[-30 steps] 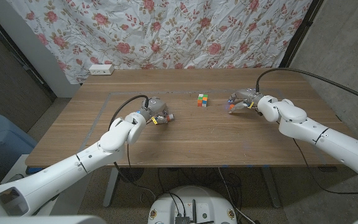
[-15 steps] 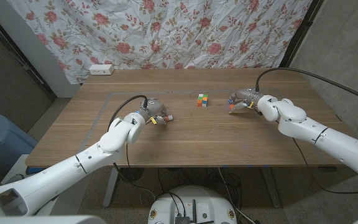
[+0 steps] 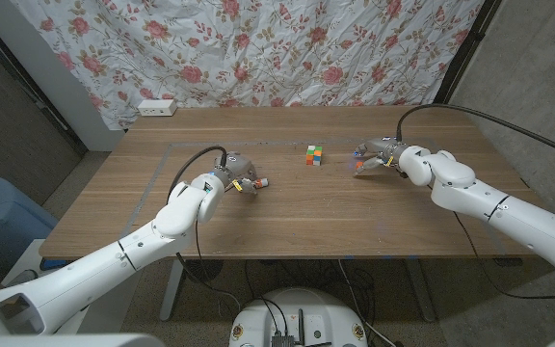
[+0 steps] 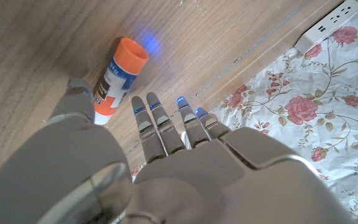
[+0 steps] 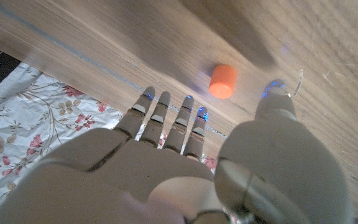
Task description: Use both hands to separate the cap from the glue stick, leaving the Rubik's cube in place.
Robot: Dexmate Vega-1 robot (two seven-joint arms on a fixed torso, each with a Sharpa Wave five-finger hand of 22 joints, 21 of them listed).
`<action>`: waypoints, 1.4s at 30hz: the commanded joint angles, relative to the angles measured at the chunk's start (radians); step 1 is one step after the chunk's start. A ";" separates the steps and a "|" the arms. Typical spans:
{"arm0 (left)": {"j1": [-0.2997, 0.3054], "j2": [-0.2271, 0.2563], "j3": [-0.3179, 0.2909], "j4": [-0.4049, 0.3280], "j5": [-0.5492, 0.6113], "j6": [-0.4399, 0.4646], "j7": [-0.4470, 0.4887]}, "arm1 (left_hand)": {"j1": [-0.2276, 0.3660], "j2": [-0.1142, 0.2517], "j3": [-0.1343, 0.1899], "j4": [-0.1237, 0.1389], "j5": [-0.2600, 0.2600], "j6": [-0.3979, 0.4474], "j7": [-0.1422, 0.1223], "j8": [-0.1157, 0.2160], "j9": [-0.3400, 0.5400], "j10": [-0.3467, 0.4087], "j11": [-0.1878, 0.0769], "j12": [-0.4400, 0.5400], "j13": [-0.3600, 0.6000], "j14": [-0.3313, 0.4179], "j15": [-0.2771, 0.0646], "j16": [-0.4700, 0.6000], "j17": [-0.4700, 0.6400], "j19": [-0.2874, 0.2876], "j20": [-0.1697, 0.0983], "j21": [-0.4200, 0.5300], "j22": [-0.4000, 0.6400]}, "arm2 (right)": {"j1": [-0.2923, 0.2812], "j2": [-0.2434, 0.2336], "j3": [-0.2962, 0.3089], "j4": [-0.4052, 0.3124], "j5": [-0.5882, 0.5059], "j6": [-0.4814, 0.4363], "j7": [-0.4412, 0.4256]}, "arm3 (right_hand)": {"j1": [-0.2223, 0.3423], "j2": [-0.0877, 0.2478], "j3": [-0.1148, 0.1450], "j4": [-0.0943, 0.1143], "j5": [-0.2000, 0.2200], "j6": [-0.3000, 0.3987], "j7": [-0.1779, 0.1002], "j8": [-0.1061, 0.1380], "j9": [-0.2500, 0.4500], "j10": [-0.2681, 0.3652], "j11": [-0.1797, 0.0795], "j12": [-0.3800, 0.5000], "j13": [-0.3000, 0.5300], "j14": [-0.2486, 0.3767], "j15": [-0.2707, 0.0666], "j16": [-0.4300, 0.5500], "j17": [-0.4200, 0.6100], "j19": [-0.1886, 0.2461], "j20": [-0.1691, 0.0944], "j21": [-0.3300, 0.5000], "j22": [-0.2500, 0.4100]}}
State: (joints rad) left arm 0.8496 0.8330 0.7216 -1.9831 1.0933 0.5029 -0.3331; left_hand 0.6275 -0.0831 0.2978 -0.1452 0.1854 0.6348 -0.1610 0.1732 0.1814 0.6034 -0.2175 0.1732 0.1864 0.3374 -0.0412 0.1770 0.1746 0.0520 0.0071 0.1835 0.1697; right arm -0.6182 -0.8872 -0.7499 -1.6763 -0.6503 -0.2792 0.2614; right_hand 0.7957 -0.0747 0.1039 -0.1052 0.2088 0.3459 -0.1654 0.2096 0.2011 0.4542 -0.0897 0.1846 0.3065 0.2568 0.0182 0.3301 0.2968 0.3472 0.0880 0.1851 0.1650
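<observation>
The glue stick (image 3: 257, 181) (image 4: 115, 78), white-labelled with an orange end, lies on its side on the wooden table (image 3: 287, 217). My left hand (image 3: 234, 173) (image 4: 166, 162) is just beside it, fingers stretched out and holding nothing, the thumb close against the stick's side. The small orange cap (image 5: 223, 81) (image 3: 358, 165) lies alone on the table by my right hand (image 3: 381, 152) (image 5: 185, 162), whose fingers are spread and hold nothing. The Rubik's cube (image 3: 313, 154) stands between the two hands, apart from both.
A white power strip (image 3: 155, 107) (image 4: 328, 23) lies at the table's far left edge. A floral cloth (image 3: 277, 48) hangs behind the table. A faint rectangle outline is marked on the tabletop.
My left hand has drawn slightly back from the glue stick, which now lies free on the table. The right hand, the cap and the cube have hardly moved.
</observation>
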 commanded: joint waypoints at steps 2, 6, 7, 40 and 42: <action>0.011 0.000 -0.031 -0.020 -0.053 0.038 -0.029 | -0.031 -0.002 -0.008 0.006 0.000 -0.021 0.012 0.006 -0.001 -0.040 0.002 0.001 0.003 -0.032 -0.072 -0.003 0.001 -0.020 0.004 -0.003 0.002 | -0.005 -0.009 0.017 0.000 0.048 0.013 0.008 | -0.054 0.002 -0.013 0.013 0.007 -0.047 0.006 -0.016 0.000 -0.044 0.010 -0.003 -0.004 -0.025 0.022 -0.016 0.000 -0.025 0.007 -0.003 0.004; 0.020 0.004 -0.055 -0.024 -0.109 0.040 -0.007 | -0.052 0.000 -0.011 0.009 0.001 -0.040 0.009 0.007 -0.001 -0.089 0.004 -0.002 0.001 -0.070 -0.049 -0.006 -0.001 -0.042 0.009 -0.005 0.002 | -0.014 -0.012 0.027 -0.002 0.069 0.023 -0.007 | -0.084 0.005 -0.019 0.023 0.007 -0.059 0.012 -0.017 -0.001 -0.071 0.021 -0.003 -0.008 -0.051 0.042 -0.030 -0.002 -0.043 0.016 -0.005 0.004; 0.022 0.004 -0.057 -0.025 -0.117 0.044 -0.003 | -0.057 0.001 -0.012 0.009 0.001 -0.047 0.010 0.006 -0.001 -0.095 0.003 -0.001 0.001 -0.075 -0.046 -0.005 -0.001 -0.046 0.010 -0.005 0.002 | -0.015 -0.011 0.028 -0.005 0.072 0.012 -0.003 | -0.088 0.006 -0.020 0.025 0.006 -0.063 0.013 -0.018 -0.001 -0.074 0.021 -0.003 -0.009 -0.053 0.045 -0.031 -0.002 -0.046 0.018 -0.006 0.004; 0.113 -0.024 -0.227 0.057 -0.712 -0.023 0.423 | -0.137 0.067 0.007 0.025 -0.002 -0.168 -0.001 0.001 -0.004 -0.250 0.032 0.003 -0.005 -0.162 -0.046 -0.003 -0.003 -0.058 0.000 0.006 0.001 | -0.103 0.022 0.148 0.125 0.428 0.209 -0.228 | -0.330 0.099 -0.042 0.111 -0.024 -0.249 0.078 -0.030 -0.015 -0.318 0.057 -0.003 -0.089 -0.218 0.018 -0.113 -0.025 -0.108 -0.077 0.003 0.002; 0.116 -0.027 -0.233 0.067 -0.740 -0.038 0.452 | -0.138 0.069 0.008 0.024 -0.002 -0.169 0.001 0.002 -0.004 -0.255 0.034 0.003 -0.005 -0.168 -0.045 -0.005 -0.004 -0.058 -0.002 0.006 0.001 | -0.105 0.030 0.152 0.139 0.443 0.223 -0.243 | -0.333 0.100 -0.043 0.111 -0.025 -0.249 0.080 -0.029 -0.015 -0.317 0.057 -0.002 -0.090 -0.215 0.014 -0.112 -0.026 -0.104 -0.080 0.004 0.002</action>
State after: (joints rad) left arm 0.9380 0.8232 0.5327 -1.9559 0.5325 0.5134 -0.0499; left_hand 0.4910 -0.0249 0.2985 -0.1202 0.1854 0.4727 -0.1621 0.1732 0.1766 0.3562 -0.1835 0.1733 0.1814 0.1793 -0.0408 0.1733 0.1723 -0.0049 0.0139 0.1835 0.1691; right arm -0.6994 -0.8828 -0.6227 -1.5891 -0.2847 -0.1159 0.1054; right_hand 0.4760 0.0289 0.0611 -0.0010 0.1847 0.1002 -0.0848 0.1771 0.1859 0.1425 -0.0306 0.1778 0.2165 0.0353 0.0397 0.2165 0.2689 0.2365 0.0161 0.1822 0.1649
